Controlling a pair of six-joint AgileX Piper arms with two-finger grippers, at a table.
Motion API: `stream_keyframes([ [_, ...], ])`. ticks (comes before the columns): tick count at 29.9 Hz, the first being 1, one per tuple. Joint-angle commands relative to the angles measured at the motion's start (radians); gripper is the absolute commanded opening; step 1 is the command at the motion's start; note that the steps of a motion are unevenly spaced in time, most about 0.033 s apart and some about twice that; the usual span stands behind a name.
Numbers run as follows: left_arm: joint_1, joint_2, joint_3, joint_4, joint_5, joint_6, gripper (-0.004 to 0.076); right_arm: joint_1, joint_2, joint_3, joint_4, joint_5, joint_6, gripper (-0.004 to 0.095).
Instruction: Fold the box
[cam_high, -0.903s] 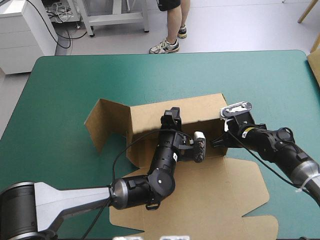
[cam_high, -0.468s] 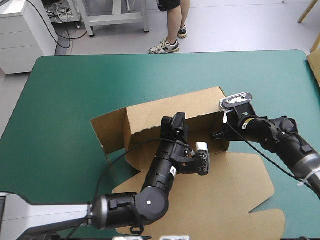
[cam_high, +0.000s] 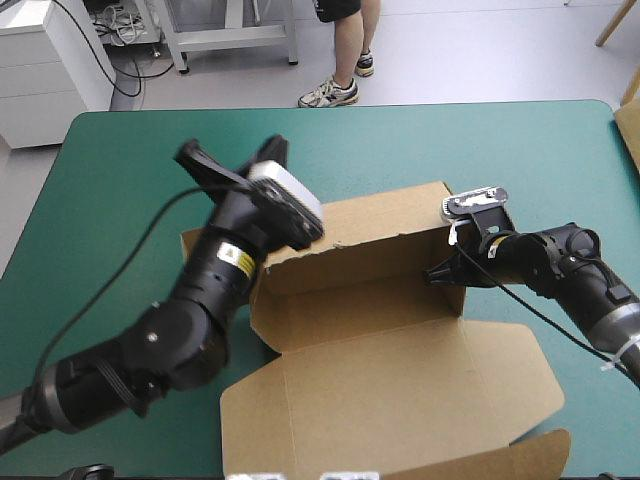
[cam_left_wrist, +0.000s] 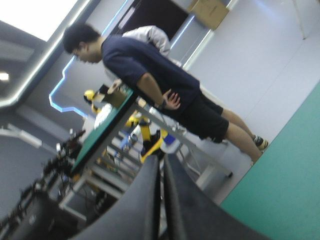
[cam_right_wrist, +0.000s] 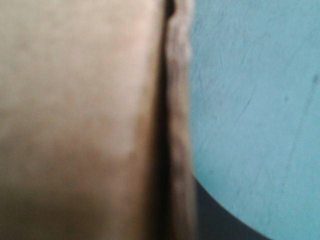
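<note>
**Box** (cam_high: 380, 300) at the middle of the table (cam_high: 100, 160): far and side walls raised, broad lid flat toward the near edge. **Left gripper** (cam_left_wrist: 161, 167), pressed together in a pointed arch, hangs high over the table's left half. **Right gripper** (cam_high: 440, 272) is at the box's right wall; its grip cannot be told.

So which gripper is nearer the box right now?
Right. The right gripper sits against the box's right end wall. The left gripper is up in the air over the box's left side, jaws shut, aimed beyond the table.
</note>
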Motion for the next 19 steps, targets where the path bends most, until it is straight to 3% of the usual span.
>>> stream_keyframes([
  [1,0.175,-0.048,-0.086,-0.1,-0.049,-0.007,0.0008,-0.001,-0.024,-0.068,0.011,0.139,0.019,-0.0001],
  [8,0.58,-0.05,-0.097,-0.472,-0.107,0.077,0.0008,-0.001,0.08,-0.183,-0.048,0.312,0.039,-0.0001],
  [12,0.78,-0.047,-0.097,-0.755,-0.146,0.248,0.0008,-0.001,0.182,-0.227,-0.048,0.303,0.032,-0.0001],
  [19,1.058,-0.045,-0.093,-1.197,-0.117,0.544,0.0008,-0.001,0.374,-0.345,-0.029,0.26,0.013,-0.0002],
])
